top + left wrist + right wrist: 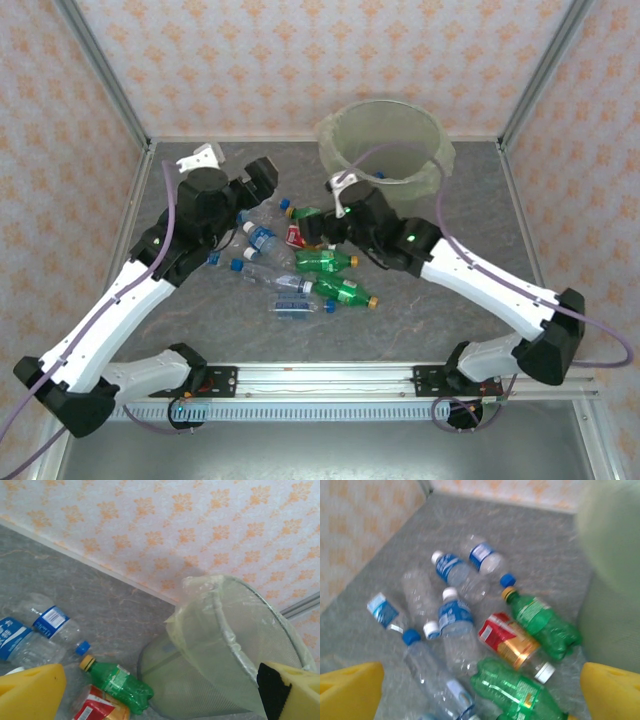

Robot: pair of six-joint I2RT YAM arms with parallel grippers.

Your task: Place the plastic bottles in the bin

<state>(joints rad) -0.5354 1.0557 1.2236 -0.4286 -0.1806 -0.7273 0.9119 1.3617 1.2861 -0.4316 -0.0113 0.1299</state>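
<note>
I'm holding both sets spread wide, nothing grasped: right fingers [612, 692] hovering over the plastic bottles [457, 625], left fingers [30, 692] hanging beside the bin [210, 680]. Bottles are lying loose on the worktop [420, 330], just in front of the bin. I'm favouring the red-labelled bottle [512, 645]. It's touching a green bottle [542, 622] on its bin side, so I'm aiming across the body, not the cap. Crushed plastic likely flexing, so I'm planning a firm close.

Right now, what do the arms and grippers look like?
Left arm and right arm: white link shells, black joints, a purple cable and a small green light on each. Left gripper and right gripper have blocky yellow fingers; one shows a black inner pad.
</note>
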